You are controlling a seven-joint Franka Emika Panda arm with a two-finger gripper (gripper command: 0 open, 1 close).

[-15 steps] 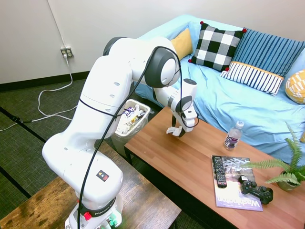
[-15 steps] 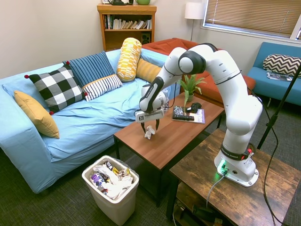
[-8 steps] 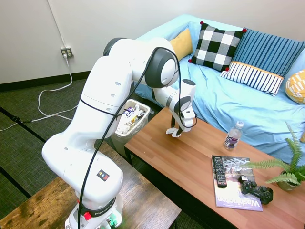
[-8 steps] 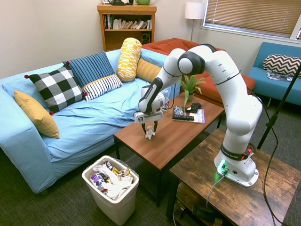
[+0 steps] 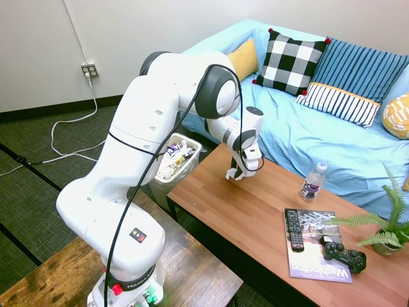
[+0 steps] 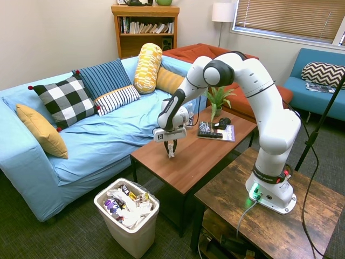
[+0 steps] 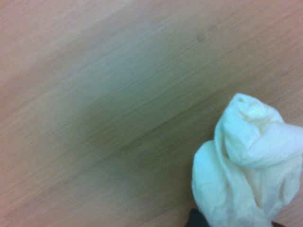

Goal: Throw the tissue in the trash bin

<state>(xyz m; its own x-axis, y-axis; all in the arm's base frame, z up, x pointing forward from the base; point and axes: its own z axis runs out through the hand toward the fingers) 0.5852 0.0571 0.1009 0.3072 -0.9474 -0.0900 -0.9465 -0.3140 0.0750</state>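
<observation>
The tissue (image 5: 231, 174) (image 6: 171, 153) is a small crumpled white wad resting on the wooden coffee table (image 5: 249, 220) near its sofa-side corner. My gripper (image 5: 235, 174) (image 6: 171, 151) points straight down at the table with its fingers shut on the tissue. In the wrist view the tissue (image 7: 246, 165) fills the lower right, just above blurred wood grain. The trash bin (image 5: 192, 157) (image 6: 132, 237) stands on the carpet beside the table's end, lined with a bag and full of wrappers and paper scraps. My arm hides part of it in the first exterior view.
A water bottle (image 5: 311, 182) stands at the table's sofa side. A magazine (image 5: 316, 256) bearing a remote (image 5: 294, 230), a game controller (image 5: 343, 252) and a potted plant (image 5: 386, 230) are at the far end. The blue sofa (image 5: 319, 134) runs along the table.
My gripper came down over the tissue and shifted slightly toward the table's end. Its fingers went from spread around the wad to shut on it.
</observation>
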